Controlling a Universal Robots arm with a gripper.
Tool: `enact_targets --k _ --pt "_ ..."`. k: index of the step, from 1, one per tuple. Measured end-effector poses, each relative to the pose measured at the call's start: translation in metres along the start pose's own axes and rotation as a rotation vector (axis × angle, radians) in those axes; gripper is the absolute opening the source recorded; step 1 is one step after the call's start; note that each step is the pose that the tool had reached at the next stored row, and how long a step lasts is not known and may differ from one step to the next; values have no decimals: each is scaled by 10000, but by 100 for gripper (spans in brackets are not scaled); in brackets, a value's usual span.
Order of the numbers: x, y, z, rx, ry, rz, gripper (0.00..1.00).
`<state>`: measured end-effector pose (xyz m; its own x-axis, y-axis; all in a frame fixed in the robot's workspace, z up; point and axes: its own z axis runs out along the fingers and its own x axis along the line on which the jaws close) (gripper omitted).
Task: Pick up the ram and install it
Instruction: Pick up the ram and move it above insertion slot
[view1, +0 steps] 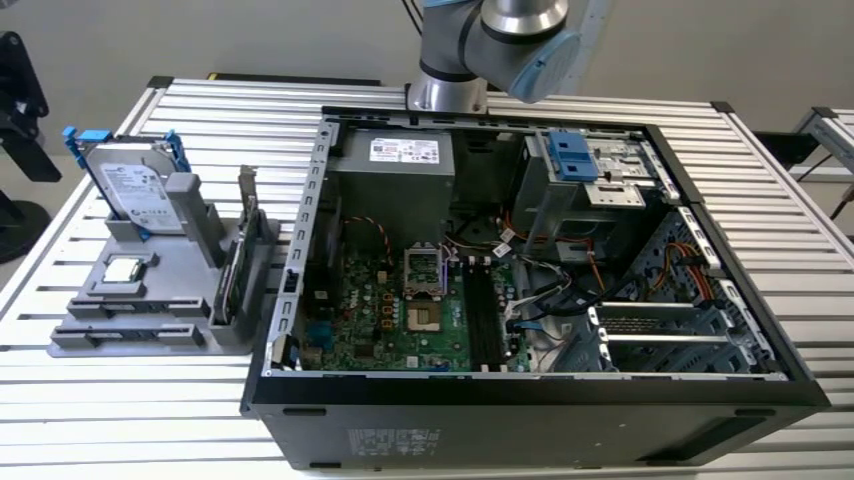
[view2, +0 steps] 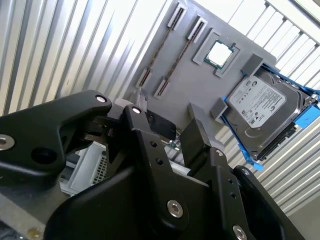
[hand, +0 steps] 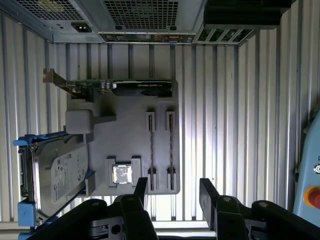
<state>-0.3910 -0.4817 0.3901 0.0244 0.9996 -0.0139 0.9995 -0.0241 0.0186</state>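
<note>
**RAM INSTALLATION: APPROACH TO PICK-UP**

Slatted aluminium table (view1: 80, 420) carries a grey parts fixture (view1: 134, 345), with an open computer case (view1: 534, 385) just beside it.

Exterior view: the arm (view1: 501, 40) stands behind the case, apart from the fixture. A hard drive (view1: 134, 190) stands upright at one end of the fixture. Its pale label and the white label on the power supply (view1: 387, 190) carry print that cannot be made out.

First wrist view: the gripper (hand: 173, 182) hangs above the fixture, fingers spread, nothing between them. The ram (hand: 170, 145) is judged to be one of two thin dark strips seated on edge in the fixture's clips, near the CPU chip (hand: 122, 174).

Second wrist view: both strips sit in the fixture, clear of the gripper.

Judged step: approach, no grasp made. A grasp would call for fingers squared across the strip's flat faces.
</note>
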Motion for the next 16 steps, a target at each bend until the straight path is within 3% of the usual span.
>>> enact_targets --k 16 --pt "1 -2 94 1 -1 1 100"
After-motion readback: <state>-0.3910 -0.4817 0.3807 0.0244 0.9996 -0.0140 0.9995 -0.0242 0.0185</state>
